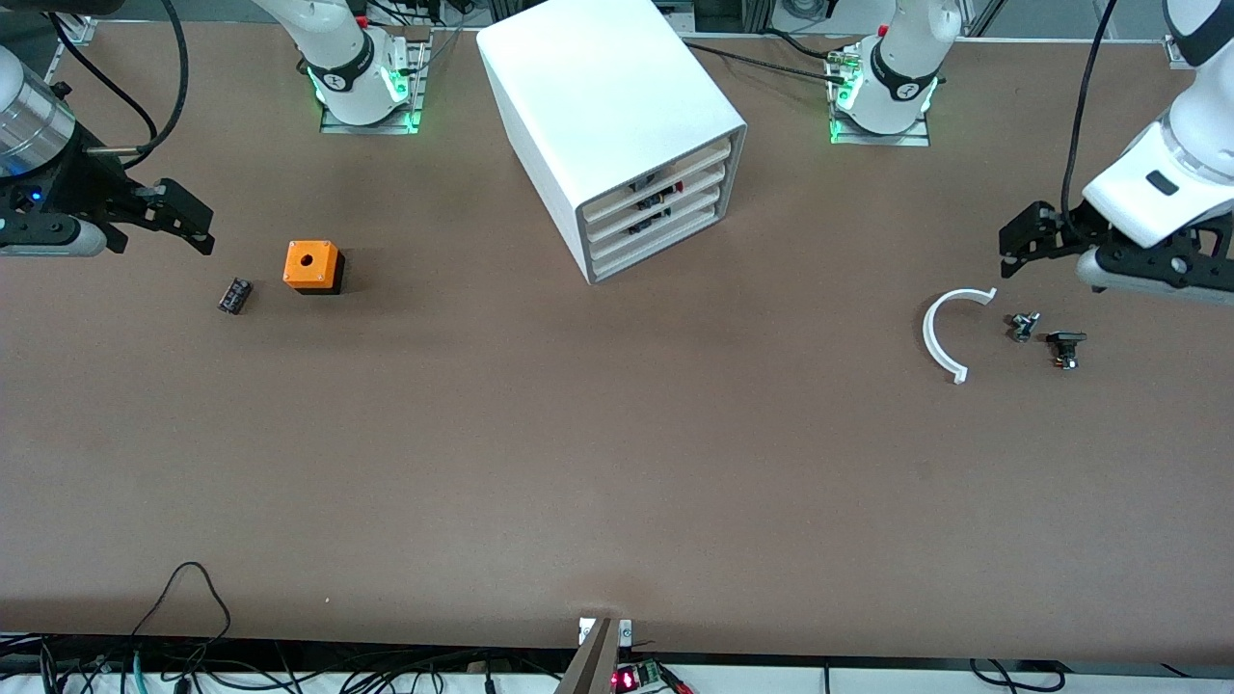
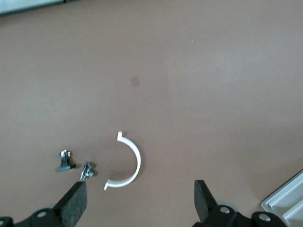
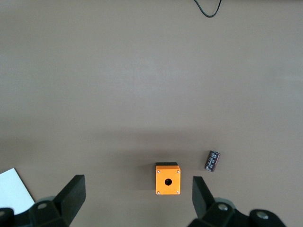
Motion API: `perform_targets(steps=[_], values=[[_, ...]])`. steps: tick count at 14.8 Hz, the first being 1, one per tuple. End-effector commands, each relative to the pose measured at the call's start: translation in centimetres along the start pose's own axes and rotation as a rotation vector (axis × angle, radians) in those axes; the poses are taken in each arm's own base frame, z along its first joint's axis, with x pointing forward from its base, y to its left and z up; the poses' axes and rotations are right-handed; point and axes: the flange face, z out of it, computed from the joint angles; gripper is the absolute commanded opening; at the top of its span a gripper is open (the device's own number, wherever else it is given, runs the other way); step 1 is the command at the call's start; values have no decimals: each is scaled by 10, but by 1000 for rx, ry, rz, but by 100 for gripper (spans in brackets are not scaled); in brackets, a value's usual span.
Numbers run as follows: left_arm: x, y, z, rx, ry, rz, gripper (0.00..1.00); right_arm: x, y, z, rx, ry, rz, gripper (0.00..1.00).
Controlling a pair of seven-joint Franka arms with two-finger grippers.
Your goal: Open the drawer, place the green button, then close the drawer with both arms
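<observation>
The white cabinet (image 1: 607, 106) stands at the middle of the table, toward the robots' bases. Its stacked slat fronts are all pushed in, and the drawer (image 1: 660, 244) is the lowest of them, shut. A corner of the cabinet shows in the left wrist view (image 2: 287, 202). No green-capped button shows in any view. My left gripper (image 1: 1014, 247) is open and empty, up in the air over the table by a white arc (image 1: 943, 333); its jaws stand wide apart in the left wrist view (image 2: 140, 198). My right gripper (image 1: 198, 229) is open and empty over the right arm's end of the table (image 3: 137, 194).
An orange box with a hole (image 1: 313, 266) (image 3: 168, 178) and a small dark cylinder (image 1: 234, 295) (image 3: 212, 160) lie near the right gripper. Two small black parts (image 1: 1024, 326) (image 1: 1065, 348) lie beside the white arc (image 2: 129, 163). Cables run along the table's near edge.
</observation>
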Motion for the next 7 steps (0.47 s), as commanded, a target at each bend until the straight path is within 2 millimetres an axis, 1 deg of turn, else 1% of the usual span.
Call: perform_targets(steps=[1,2,3,4,5,7], values=[[-26,-3,7,-14,-11,8,100,1,0,-5,-1,-7,-7,100],[-26,-5,6,-15,-9,5,100,1,0,-5,-1,-7,-7,100],[-23,-1,6,-16,-10,6,100,1,0,-5,-1,-7,-7,100],[-18,-1,8,-17,-10,6,100,1,0,-5,-1,-7,-7,100],[-15,-1,5,-17,-7,6,100,1,0,-5,-1,-7,-7,100],[-16,1,5,-17,-12,11,100,2,0,-5,-1,-7,-5,100]])
